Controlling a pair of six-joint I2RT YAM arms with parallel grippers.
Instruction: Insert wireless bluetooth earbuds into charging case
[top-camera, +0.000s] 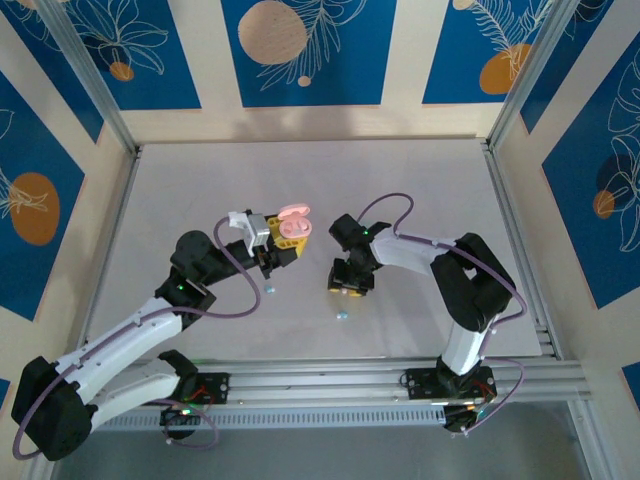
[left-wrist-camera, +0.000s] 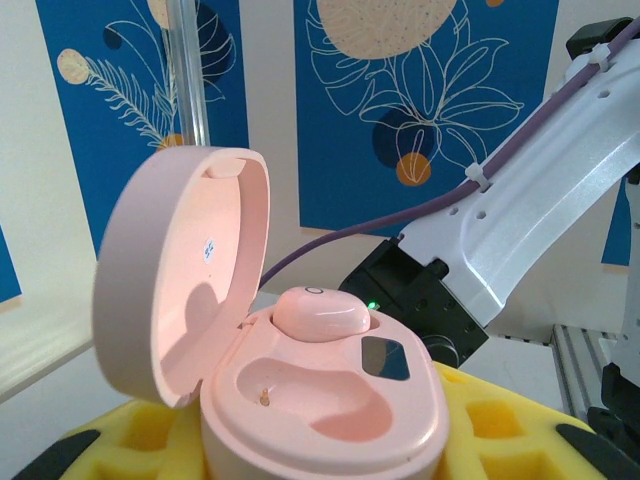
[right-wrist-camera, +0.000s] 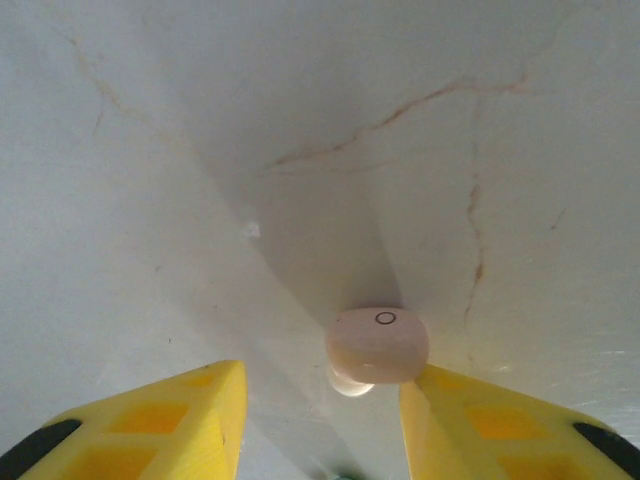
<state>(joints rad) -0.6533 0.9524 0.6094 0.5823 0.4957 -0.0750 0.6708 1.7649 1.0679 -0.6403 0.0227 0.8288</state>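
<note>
**Right wrist view: pink earbud lying between parted fingers, not yet gripped**

The pink earbud lies on the pale table, inside the span of the right gripper. The yellow fingers stand partly open. One pad is just beside the bud and may be touching it, while the other is clear of it, so nothing is held.

In the top external view the left gripper is closed on the open pink charging case, near the right gripper. The left wrist view shows the lid swung back. A second earbud sits in the far socket, and the near socket is empty.

The bud on the table looks very light, rigid and glossy, with a rounded cap. It would probably roll or squirt out if pinched off-centre or too hard. The safest hold appears to be a gentle, centred pinch across the broad sides of the cap. That would leave the whitish ear tip free to enter the socket. The socket is shaped, so the bud will likely need turning to match it. The case seems stiff, and its hinge is probably the weak point.
</note>
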